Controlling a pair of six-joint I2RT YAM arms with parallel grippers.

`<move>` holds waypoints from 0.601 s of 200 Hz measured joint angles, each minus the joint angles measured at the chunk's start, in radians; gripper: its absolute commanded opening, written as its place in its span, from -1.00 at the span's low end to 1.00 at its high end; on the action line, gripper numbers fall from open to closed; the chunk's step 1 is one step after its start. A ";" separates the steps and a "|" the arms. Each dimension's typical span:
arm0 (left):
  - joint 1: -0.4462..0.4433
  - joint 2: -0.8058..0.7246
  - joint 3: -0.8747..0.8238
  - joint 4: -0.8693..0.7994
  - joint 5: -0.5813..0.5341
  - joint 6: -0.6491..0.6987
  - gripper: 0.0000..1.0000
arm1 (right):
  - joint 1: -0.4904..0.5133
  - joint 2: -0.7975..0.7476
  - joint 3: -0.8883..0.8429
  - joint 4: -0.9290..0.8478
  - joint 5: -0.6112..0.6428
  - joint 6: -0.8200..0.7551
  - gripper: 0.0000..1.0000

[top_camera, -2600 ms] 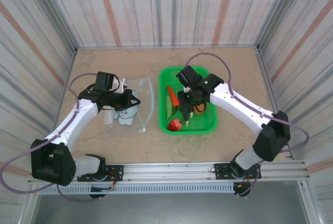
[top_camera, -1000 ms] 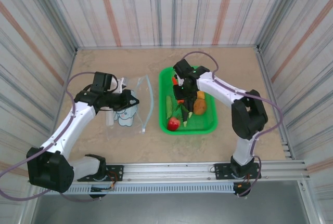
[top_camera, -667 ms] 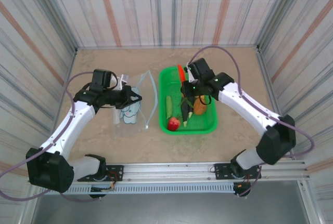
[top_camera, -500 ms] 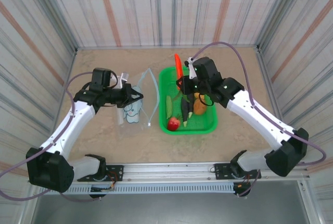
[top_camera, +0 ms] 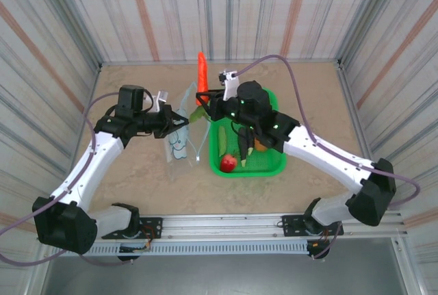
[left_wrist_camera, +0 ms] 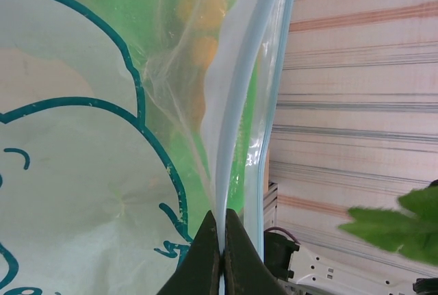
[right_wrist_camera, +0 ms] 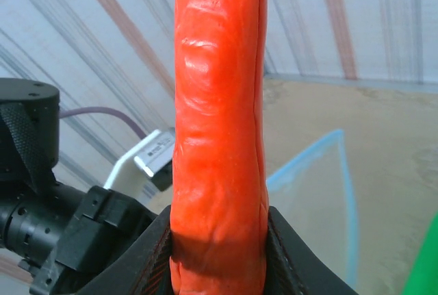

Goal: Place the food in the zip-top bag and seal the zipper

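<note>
Two tools, L tool point(left_wrist_camera: 220, 221) pinching pale-blue zipper point(left_wrist_camera: 226, 124) of crinkly clear bag point(left_wrist_camera: 82, 172), R tool point(right_wrist_camera: 219, 237) clamped round wrinkled tapered carrot point(right_wrist_camera: 219, 103)

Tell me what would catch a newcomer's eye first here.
The red-orange carrot stands out first. It is held upright in the right gripper, high above the table between the green basket and the zip-top bag. Next comes the left gripper, pinched shut on the bag's pale blue zipper and holding the bag's mouth up beside the carrot.
</note>
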 measured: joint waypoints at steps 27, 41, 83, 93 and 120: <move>0.000 -0.006 0.001 0.007 0.005 -0.016 -1.00 | 0.034 0.066 -0.015 0.080 0.000 0.019 -0.83; 0.000 -0.008 0.010 0.007 0.008 -0.020 -1.00 | 0.050 0.087 -0.034 0.103 0.010 0.019 -0.83; 0.031 -0.029 0.037 -0.009 -0.004 -0.025 -1.00 | 0.062 0.090 -0.116 0.183 0.066 0.018 -0.82; 0.035 -0.038 0.047 -0.010 -0.002 -0.028 -1.00 | 0.062 0.087 -0.136 0.184 0.074 0.018 -0.81; 0.035 -0.064 0.082 -0.004 0.010 -0.028 -1.00 | 0.062 0.087 -0.177 0.145 0.088 0.018 -0.78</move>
